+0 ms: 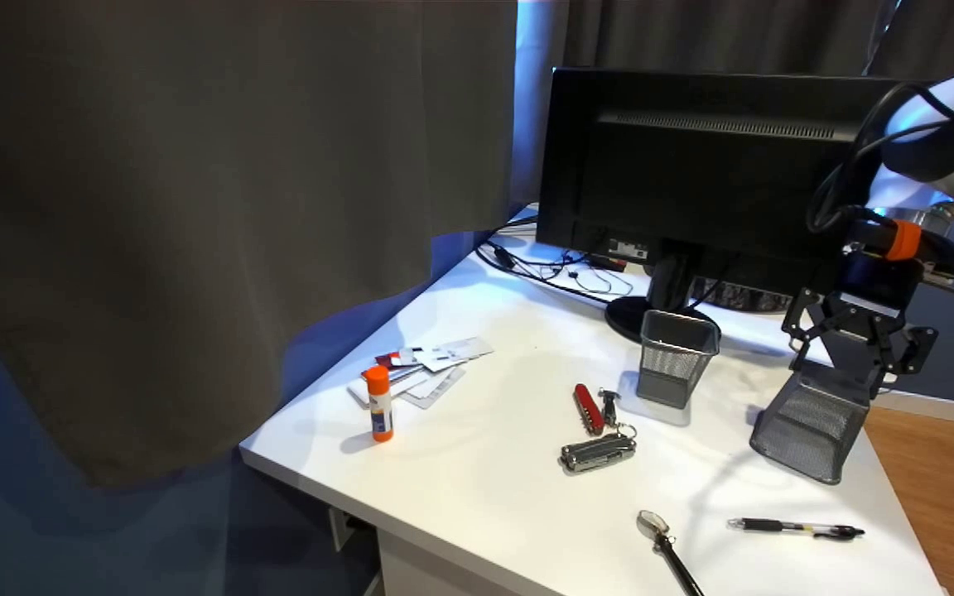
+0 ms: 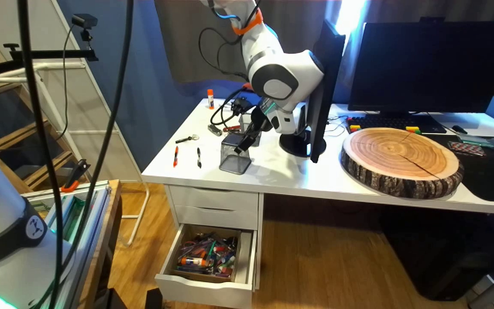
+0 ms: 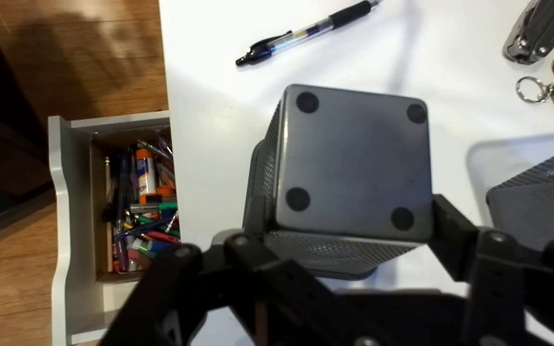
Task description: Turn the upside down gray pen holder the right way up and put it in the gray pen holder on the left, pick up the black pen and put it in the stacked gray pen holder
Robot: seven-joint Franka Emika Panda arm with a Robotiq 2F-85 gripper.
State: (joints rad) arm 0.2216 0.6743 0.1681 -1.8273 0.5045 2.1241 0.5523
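Gripper (image 3: 349,211) sat wide astride the upside-down holder (image 3: 354,163), couldn't tell if it was squeezing. Thing looked light, stiff, maybe slippery, so opposite sides seemed the best hold. Upright holder (image 1: 676,364) stood apart from the gripper.

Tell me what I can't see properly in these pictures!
In an exterior view, any writing on the cards: too small to read.
In the wrist view, inside the upside-down pen holder: its bottom covers it.
Same view, part of the upright pen holder: cut off by the right edge.
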